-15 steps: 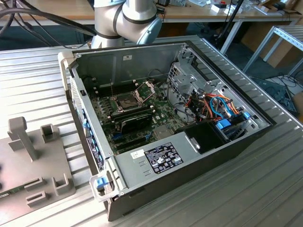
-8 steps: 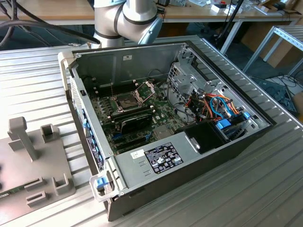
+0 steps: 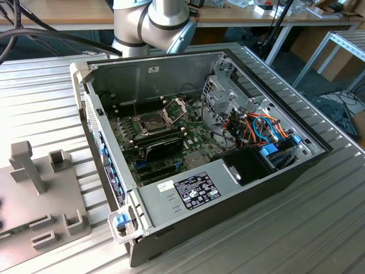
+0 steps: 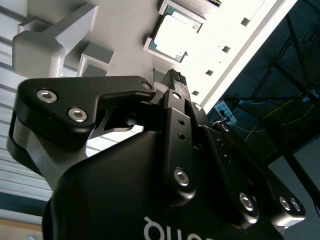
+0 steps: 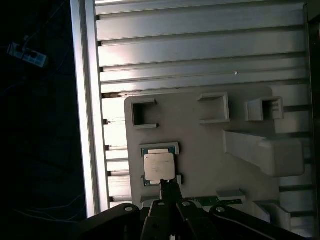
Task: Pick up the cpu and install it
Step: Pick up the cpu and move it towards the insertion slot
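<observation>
Ribbed aluminium table (image 3: pixel 274 240) is carrying an open computer case (image 3: pixel 148 74). In the exterior view the robot arm (image 3: pixel 154 20) is rising at 12 o'clock of the case. A grey fixture plate (image 3: pixel 34 228) is sitting on the table at about 8 o'clock of it, a narrow gap between them. Inside the case the motherboard (image 3: pixel 197 142) is lying flat, with the socket (image 3: pixel 151 121) facing up and its hinged frame (image 3: pixel 175 107) standing raised at 2 o'clock of the socket. In both wrist views the gripper (image 5: pixel 170 186) (image 4: pixel 175 80) is hanging over the fixture plate (image 5: pixel 200 150), jaws pressed together and gripping nothing. The cpu (image 5: pixel 159 166) (image 4: pixel 172 36) is resting silver side up in its nest on the plate, just beside the fingertips. Contact: cannot tell.
</observation>
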Action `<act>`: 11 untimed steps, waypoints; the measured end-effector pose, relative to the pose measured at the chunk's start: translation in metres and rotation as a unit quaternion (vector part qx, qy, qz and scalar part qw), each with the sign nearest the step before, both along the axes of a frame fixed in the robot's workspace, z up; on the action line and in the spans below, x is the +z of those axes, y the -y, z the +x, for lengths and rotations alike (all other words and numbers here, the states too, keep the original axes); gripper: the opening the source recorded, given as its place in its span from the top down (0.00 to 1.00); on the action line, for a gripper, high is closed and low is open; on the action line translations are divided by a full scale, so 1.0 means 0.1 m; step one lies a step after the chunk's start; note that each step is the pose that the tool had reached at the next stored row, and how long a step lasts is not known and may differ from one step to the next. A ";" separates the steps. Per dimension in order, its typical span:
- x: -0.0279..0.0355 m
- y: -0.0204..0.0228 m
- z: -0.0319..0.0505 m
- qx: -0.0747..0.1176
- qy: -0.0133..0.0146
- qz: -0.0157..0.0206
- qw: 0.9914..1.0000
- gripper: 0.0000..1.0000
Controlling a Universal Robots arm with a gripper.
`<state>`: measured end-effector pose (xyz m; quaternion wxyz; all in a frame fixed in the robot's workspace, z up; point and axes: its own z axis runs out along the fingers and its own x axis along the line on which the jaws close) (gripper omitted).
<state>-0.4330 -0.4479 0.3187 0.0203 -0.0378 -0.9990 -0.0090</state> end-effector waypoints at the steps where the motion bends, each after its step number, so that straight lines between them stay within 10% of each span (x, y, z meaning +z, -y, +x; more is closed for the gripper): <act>1: 0.000 0.000 0.000 0.000 0.000 0.000 1.000 0.89; 11: 0.000 0.001 0.000 0.000 0.000 0.000 1.000 0.83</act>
